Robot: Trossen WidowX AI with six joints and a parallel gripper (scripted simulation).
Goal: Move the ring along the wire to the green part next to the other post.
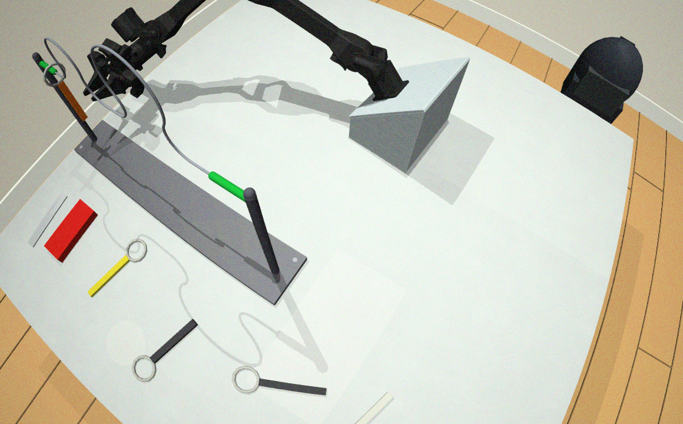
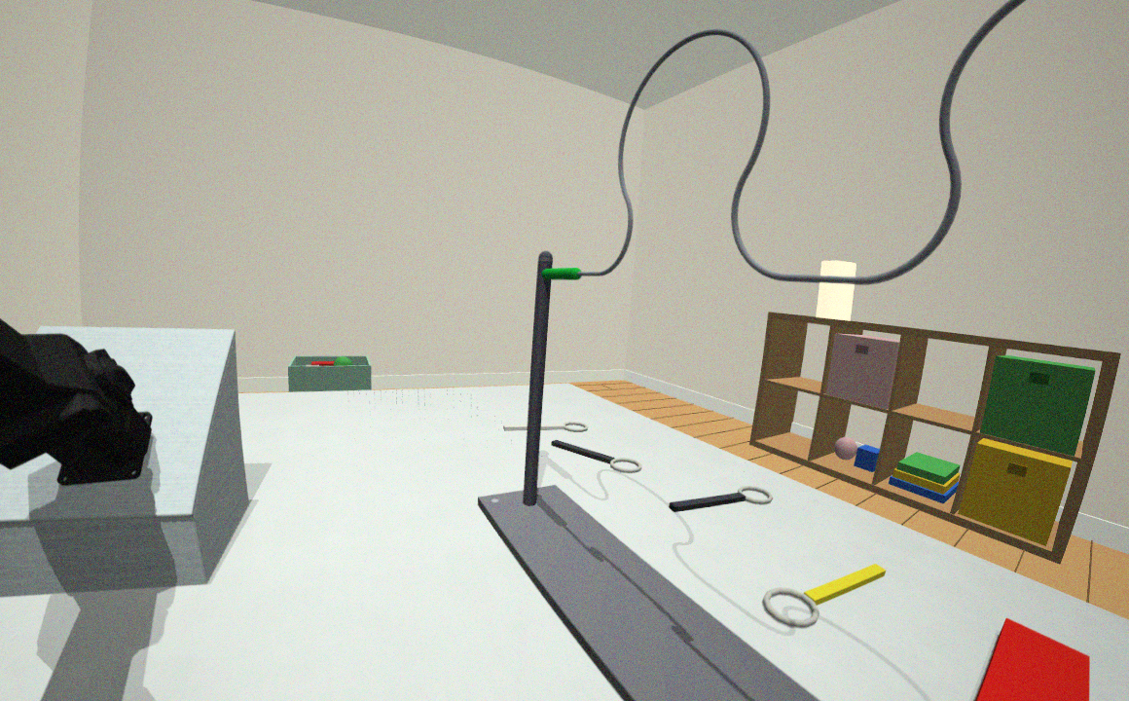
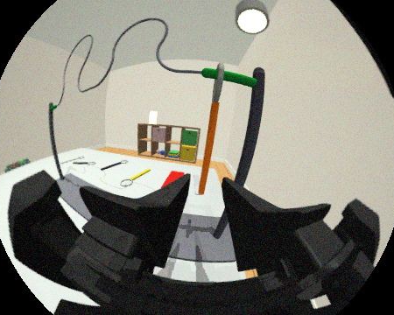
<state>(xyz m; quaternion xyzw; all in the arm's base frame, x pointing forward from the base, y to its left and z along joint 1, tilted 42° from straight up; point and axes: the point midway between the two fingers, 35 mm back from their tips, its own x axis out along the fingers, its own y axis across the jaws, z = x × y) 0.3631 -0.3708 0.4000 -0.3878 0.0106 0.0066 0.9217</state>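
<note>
The ring (image 1: 45, 75) (image 3: 218, 89) hangs around the green part (image 1: 45, 66) (image 3: 238, 79) beside its post (image 1: 89, 131) (image 3: 255, 122). Its orange handle (image 1: 71, 100) (image 3: 209, 144) hangs down near that post. My gripper (image 1: 89, 96) (image 3: 207, 178) is open and empty, pointing toward the handle. In the wrist view the handle's lower end shows in the gap, beyond the fingertips. The grey wire (image 1: 162, 113) (image 2: 765, 95) (image 3: 114, 50) winds to the other green part (image 1: 228, 185) (image 2: 562, 274) (image 3: 52, 107) at the other post (image 1: 263, 232) (image 2: 536, 384) (image 3: 54, 140). The gripper is out of the exterior view.
In the top view, wire loops show close beside the gripper. The posts stand on a grey base plate (image 1: 175, 184) (image 2: 586, 601). A red block (image 1: 70, 227), a yellow-handled ring (image 1: 108, 277) and two black-handled rings (image 1: 174, 341) (image 1: 292, 386) lie beyond it. A wedge block (image 1: 386, 136) bears the arm.
</note>
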